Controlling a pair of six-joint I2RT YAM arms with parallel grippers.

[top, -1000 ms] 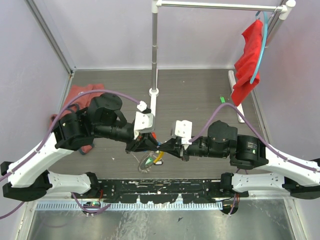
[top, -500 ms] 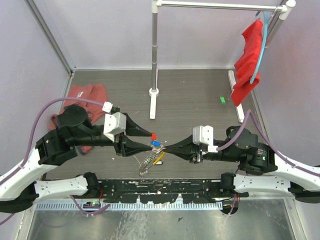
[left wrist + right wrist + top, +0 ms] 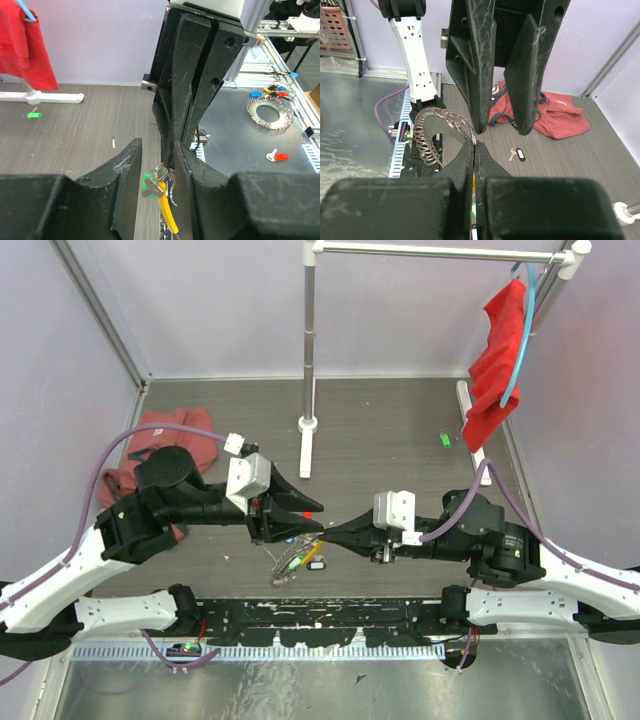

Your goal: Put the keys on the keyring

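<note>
We see a dark grey, wood-grained table (image 3: 400, 410). On it lie a crumpled red cloth (image 3: 165, 430) at the far left, the white foot of a metal pole stand (image 3: 305, 450) mid-table, a small green piece (image 3: 444, 439) to the right, and one black-tagged key (image 3: 517, 154) near the front.

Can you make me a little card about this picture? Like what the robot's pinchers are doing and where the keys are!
Left jaws: open, one of them close to the right jaws' tips
Right jaws: shut on the keyring, holding it up off the table
Keyring: silvery coil with a yellow tag hanging from it
Key at the ring: green tag, hanging beside the yellow tag
Loose key: black tag, lying flat on the table
Not yet done: the black-tagged key is off the ring
</note>
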